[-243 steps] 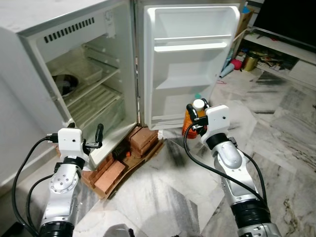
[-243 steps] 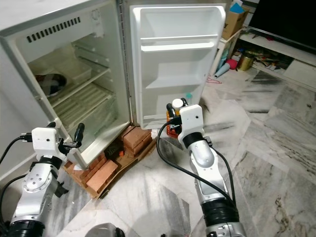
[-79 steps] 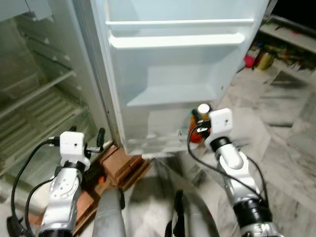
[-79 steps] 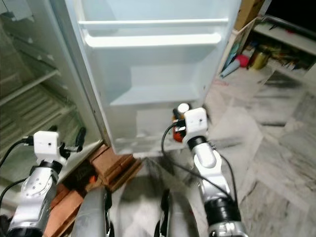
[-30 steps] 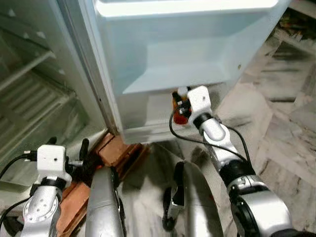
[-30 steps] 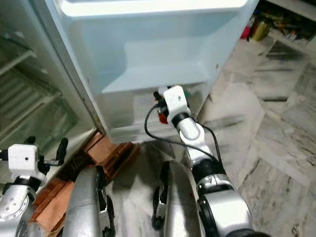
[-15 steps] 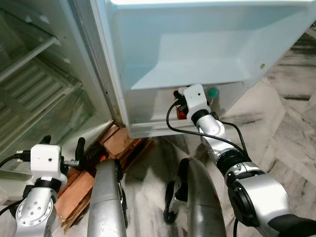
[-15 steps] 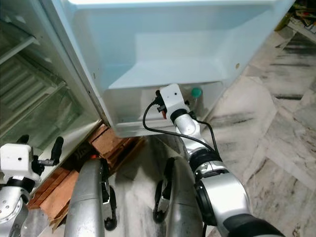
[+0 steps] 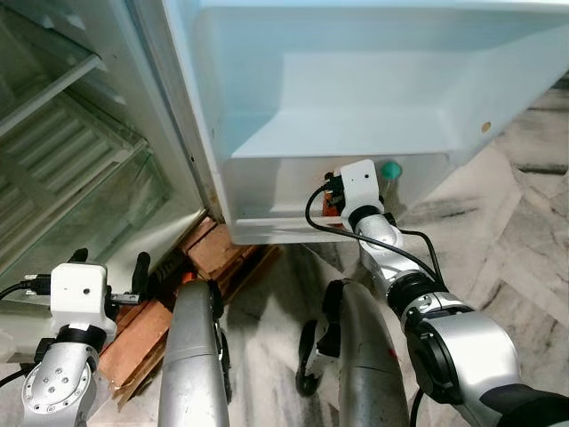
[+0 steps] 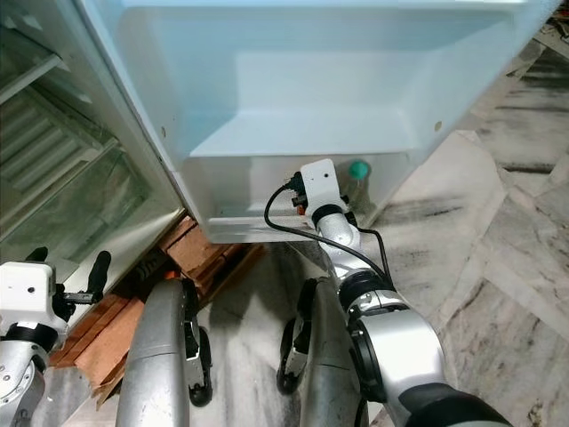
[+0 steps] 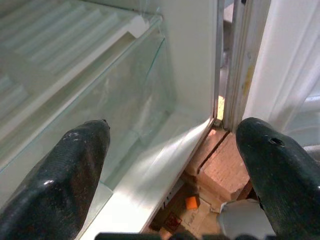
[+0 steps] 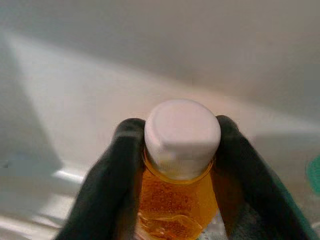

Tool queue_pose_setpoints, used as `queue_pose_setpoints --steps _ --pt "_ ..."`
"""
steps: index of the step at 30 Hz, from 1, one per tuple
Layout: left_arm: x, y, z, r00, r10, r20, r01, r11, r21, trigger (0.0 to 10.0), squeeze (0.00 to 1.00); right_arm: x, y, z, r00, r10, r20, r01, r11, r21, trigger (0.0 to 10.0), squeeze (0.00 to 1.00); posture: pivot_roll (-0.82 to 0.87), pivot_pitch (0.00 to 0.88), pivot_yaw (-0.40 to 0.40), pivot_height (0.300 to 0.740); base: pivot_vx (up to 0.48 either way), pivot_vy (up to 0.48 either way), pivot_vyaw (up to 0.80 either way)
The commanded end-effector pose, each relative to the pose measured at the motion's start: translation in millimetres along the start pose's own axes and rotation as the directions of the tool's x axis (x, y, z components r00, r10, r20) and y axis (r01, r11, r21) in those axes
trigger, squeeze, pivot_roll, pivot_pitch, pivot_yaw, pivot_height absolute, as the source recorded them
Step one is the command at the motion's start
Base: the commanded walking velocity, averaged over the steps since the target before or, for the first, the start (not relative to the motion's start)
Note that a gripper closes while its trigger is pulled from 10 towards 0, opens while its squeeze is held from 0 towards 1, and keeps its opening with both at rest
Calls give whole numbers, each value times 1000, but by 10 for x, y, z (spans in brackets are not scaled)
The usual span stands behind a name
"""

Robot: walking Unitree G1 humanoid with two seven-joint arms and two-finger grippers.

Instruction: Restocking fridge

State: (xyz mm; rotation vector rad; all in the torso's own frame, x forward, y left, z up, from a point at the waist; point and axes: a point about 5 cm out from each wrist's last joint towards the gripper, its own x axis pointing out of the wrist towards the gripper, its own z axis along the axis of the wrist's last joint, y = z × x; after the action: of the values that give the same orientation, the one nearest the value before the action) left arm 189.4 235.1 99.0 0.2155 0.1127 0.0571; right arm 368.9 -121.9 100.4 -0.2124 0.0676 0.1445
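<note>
At the foot of the open fridge door (image 9: 373,80), inside its lowest door shelf (image 10: 267,191), the right pincer (image 12: 181,165) is closed on a bottle (image 12: 180,210) of amber liquid with a white cap (image 12: 182,136); its two black fingers (image 12: 107,190) press against the neck just under the cap. No brand, label or writing can be read on the bottle or on the fridge. In the head views the bottle is almost wholly hidden behind the white wrist housing, with only a sliver of orange showing beside it. Just beside that housing, a green cap (image 9: 389,169) of something else stands in the same shelf; its clear body shows below the cap.

The left pincer (image 11: 172,150) hangs low in front of the fridge compartment (image 9: 62,169) with its fingers spread wide apart, holding nothing. Its wrist view looks in at the ribbed shelves (image 11: 60,55) and a clear drawer front, both pale and somewhat blurred.

The fridge stands on red bricks (image 9: 209,253) laid over cardboard, with a small orange item (image 11: 191,202) among them that is too small to identify. The floor (image 10: 498,249) is grey-veined marble. The robot's own silver legs (image 9: 191,365) cut off the bottom of both head views.
</note>
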Motion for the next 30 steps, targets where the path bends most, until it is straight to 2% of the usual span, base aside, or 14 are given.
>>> queue_pose_setpoints --steps 1,11,13,19,30 --pt "-35 1 -33 1000 -14 -26 14 1000 8 10000 0 -34 -139 -102 997 -58 -51 59 998 27 10000 1000 325 311 -53 563 0 0 0" --pt "22 -24 -62 999 -24 -38 24 1000 5 10000 0 28 -179 37 999 -49 -11 50 998 36 10000 1000 306 294 -60 563 0 0 0" --pt "49 -23 -91 998 -31 -49 32 999 8 10000 0 74 -177 168 999 -21 37 20 999 49 10000 1000 294 278 -62 563 0 0 0" --pt "141 -43 -96 999 -31 -37 32 999 3 10000 0 122 -112 360 990 60 128 -71 994 86 10000 1000 274 243 -74 563 0 0 0" --pt "293 -104 -107 1000 -27 -11 27 1000 -13 10000 0 114 -21 489 955 205 215 -221 974 50 10000 1000 234 180 -89 563 0 0 0"
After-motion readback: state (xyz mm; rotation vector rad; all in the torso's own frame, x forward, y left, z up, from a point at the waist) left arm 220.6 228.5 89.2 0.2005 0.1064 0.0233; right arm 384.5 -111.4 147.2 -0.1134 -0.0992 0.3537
